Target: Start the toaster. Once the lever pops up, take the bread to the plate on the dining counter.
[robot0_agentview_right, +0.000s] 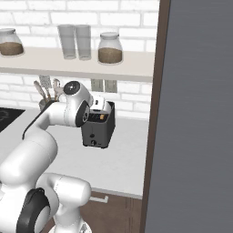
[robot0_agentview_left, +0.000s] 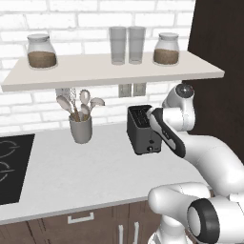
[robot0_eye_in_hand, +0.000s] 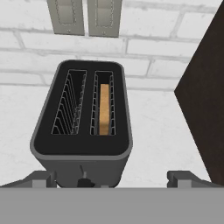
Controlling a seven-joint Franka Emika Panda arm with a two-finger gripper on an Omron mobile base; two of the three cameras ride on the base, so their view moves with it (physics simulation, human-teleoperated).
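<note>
Low at the bottom of the hand view, the gripper (robot0_eye_in_hand: 116, 178) stands with its two dark fingertips (robot0_eye_in_hand: 41, 178) spread as wide as they go, one at each lower corner, holding nothing. Between them, at bottom centre, sits the toaster's small lever knob (robot0_eye_in_hand: 83, 181), already pressed down. Just above, filling the middle of the frame, is the dark grey toaster (robot0_eye_in_hand: 81, 148), seen from over its narrow front end. Its left slot is empty; the bread (robot0_eye_in_hand: 103, 109) stands on edge, sunk in the right slot. Judging by this, the first step is done: starting the toaster. The next move likely calls for waiting for the lever to pop up, then taking the bread. Beyond, at the top of the frame, two wall outlets (robot0_eye_in_hand: 85, 16) sit on the white brick wall.
</note>
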